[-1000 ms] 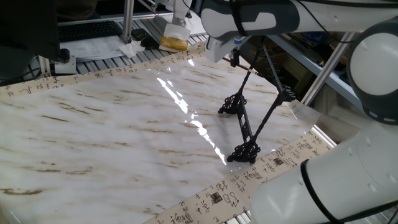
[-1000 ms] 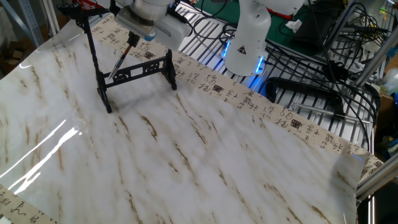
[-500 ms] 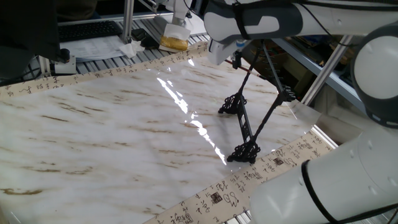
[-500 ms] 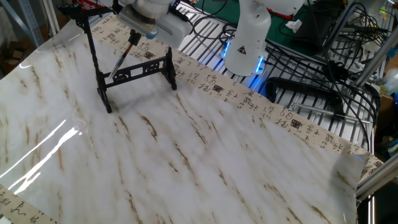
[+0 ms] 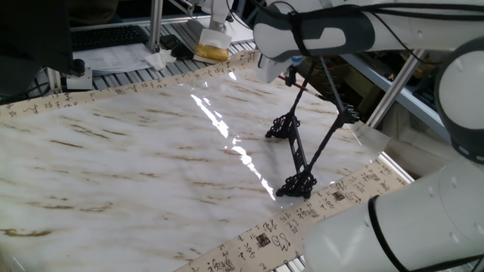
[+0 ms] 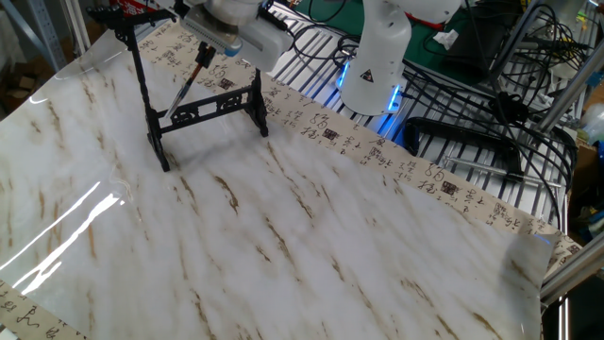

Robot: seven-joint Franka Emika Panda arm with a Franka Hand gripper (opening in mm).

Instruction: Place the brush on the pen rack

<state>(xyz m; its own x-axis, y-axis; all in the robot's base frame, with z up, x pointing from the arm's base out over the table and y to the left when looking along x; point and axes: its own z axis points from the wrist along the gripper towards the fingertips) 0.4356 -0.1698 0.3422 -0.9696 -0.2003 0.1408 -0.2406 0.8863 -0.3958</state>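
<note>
The brush (image 6: 185, 85) is a thin dark shaft with a reddish top. It slants down from my gripper (image 6: 202, 49) toward the scrolled foot of the pen rack (image 6: 215, 105). My gripper is shut on the brush's upper end, just above the rack's rods. In the one fixed view the gripper (image 5: 288, 72) hovers over the far side of the black pen rack (image 5: 299, 155). There the brush (image 5: 303, 86) shows as a thin line below it. Its pale tip is too small to make out.
The marble-patterned tabletop (image 5: 136, 159) has a calligraphy-print border (image 6: 377, 151). The robot base (image 6: 373, 57) and dark cables (image 6: 472, 132) sit behind the table. A yellow-white object (image 5: 212, 45) and a keyboard (image 5: 106, 36) lie past the far edge.
My gripper has drifted a little down and to the side with the brush's upper end. The brush's lower end and the rack have stayed put.
</note>
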